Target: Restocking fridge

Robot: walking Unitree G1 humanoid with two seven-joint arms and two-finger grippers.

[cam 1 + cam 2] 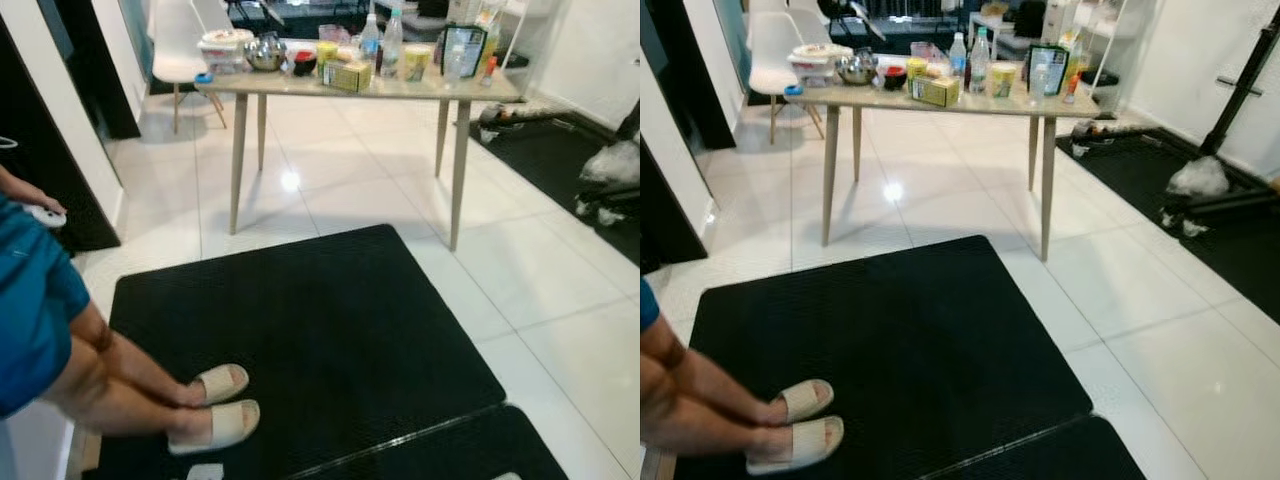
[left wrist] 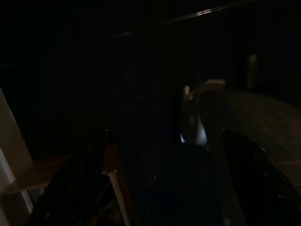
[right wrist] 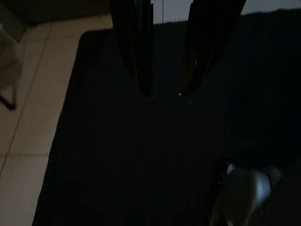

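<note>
A slim-legged wooden table [image 1: 940, 100] stands far across glossy white tiles, crowded with bottles [image 1: 958, 55], tubs, a steel bowl [image 1: 854, 70] and a yellow carton [image 1: 937, 90]. Near, a smooth black mat [image 1: 300, 340]; a person's sandalled feet [image 1: 215, 405] left. The right gripper [image 3: 165, 94] hangs over the mat, fingers parted, holding nothing; the left gripper's state can't be told.

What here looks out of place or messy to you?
Nothing is spilled or broken. The table is crowded with bottles, tubs and a box, all upright. A person's sandalled feet rest on the black mat in the robot's path, and white crumpled stuff lies by the far mat.
</note>
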